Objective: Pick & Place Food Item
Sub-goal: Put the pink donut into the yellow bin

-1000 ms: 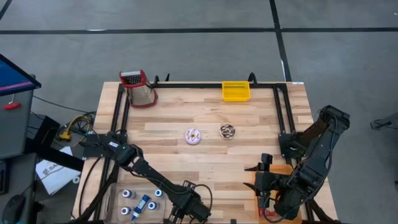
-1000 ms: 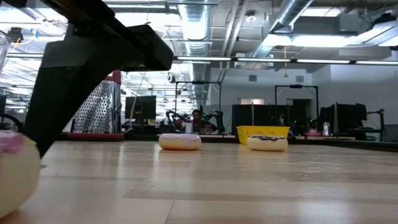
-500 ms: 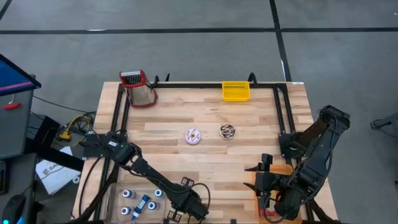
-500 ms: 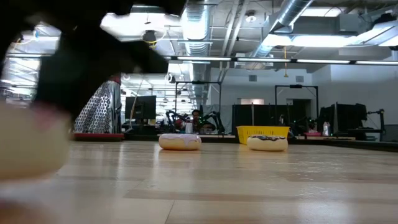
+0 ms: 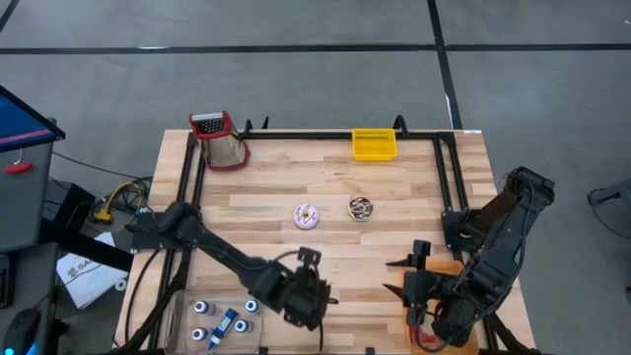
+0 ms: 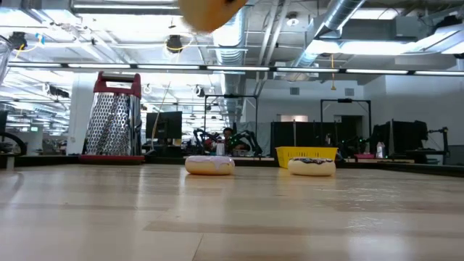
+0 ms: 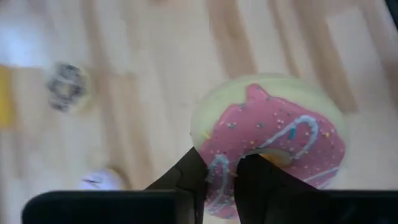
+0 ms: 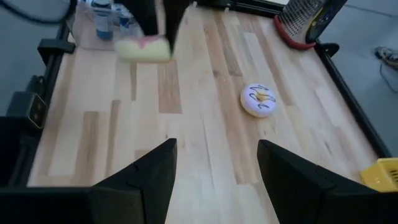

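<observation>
Pale wooden planks make up my worktop point(image 5: 325, 247), framed by a black metal rail, and the things on it sit in both the near and far halves. My left arm reaches diagonally across the near left part of the worktop, and my left gripper point(image 5: 308, 284) hangs above the boards near the front edge, its jaws closed on the pink-iced ring doughnut with coloured sprinkles point(image 7: 270, 140). In the left wrist view the doughnut is pinched through its hole and rim, tilted, with bare planks under it; the right wrist view shows it point(image 8: 144, 48) lifted clear of the wood. My right arm waits folded at the near right corner, my right gripper point(image 5: 419, 286) with its jaws standing wide and nothing between them.

Around me, from biggest down: a steel box grater with a red handle and red base point(image 5: 222, 143) stands upright at the far left corner; a yellow plastic tray point(image 5: 375, 145) sits against the far rail; a clear bin holding small blue-capped bottles point(image 5: 222, 318) is at the near left edge, just beside my left arm. Two more doughnuts lie side by side at mid-worktop, apart from each other: a white-iced one point(image 5: 307, 216) and a dark chocolate-drizzled one point(image 5: 361, 208). Both lie between my held doughnut and the yellow tray.
</observation>
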